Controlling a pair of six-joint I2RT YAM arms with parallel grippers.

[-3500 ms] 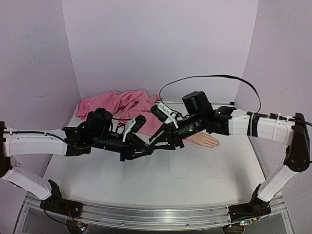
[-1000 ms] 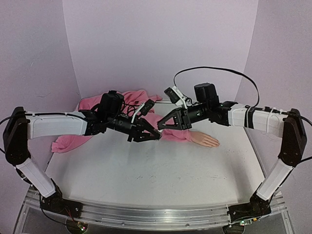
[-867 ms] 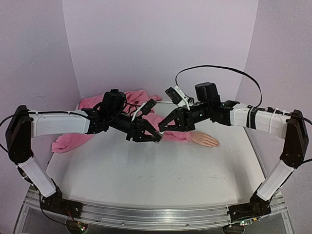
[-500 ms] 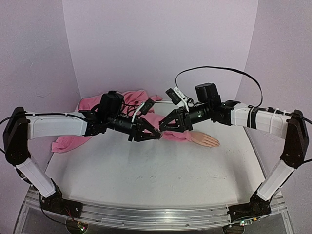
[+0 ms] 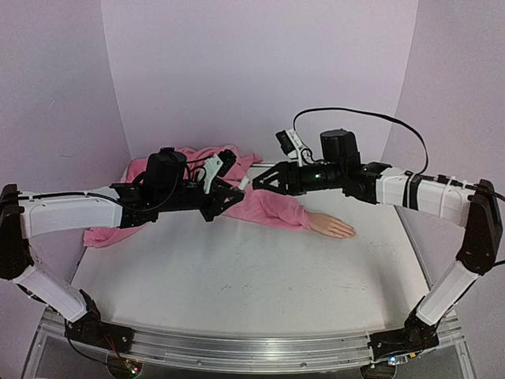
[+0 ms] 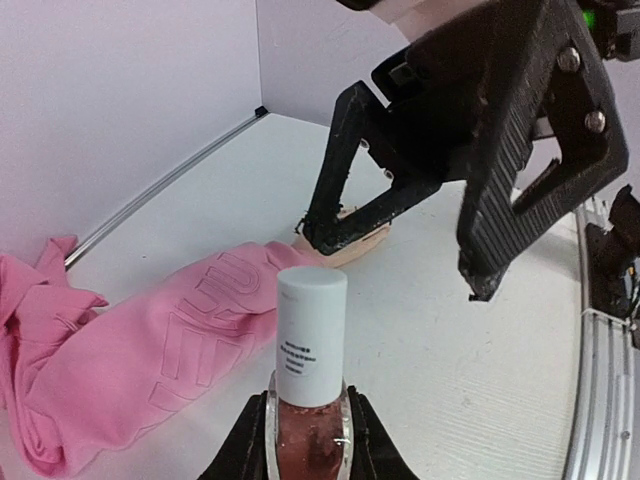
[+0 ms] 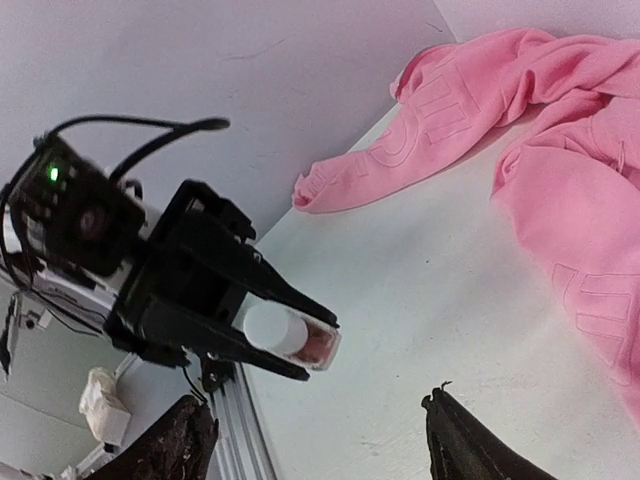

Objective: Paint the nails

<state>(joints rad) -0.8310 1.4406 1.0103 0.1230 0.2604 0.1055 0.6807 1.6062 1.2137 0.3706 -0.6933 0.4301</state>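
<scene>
Top view: mannequin hand (image 5: 332,227) lies flat on table (image 5: 260,300), right of centre, fingers pointing right. Nails too small to make out. Pink sweater (image 5: 185,167) spreads from back left, its sleeve running to the wrist. Left gripper (image 5: 233,191) & right gripper (image 5: 260,183) meet nearly tip to tip above the sleeve.

Left wrist view: left gripper (image 6: 307,438) is clamped on a small pinkish bottle (image 6: 311,340), white cap up. Right gripper (image 6: 400,262) has jaws spread wide just beyond the cap; one finger hides most of the mannequin hand (image 6: 360,240).

Right wrist view: right gripper (image 7: 315,398) fingers are apart, cut off at bottom edge. Left gripper (image 7: 300,345) holds the bottle (image 7: 275,330), cap twd camera. Sweater (image 7: 560,180) is top right.
</scene>
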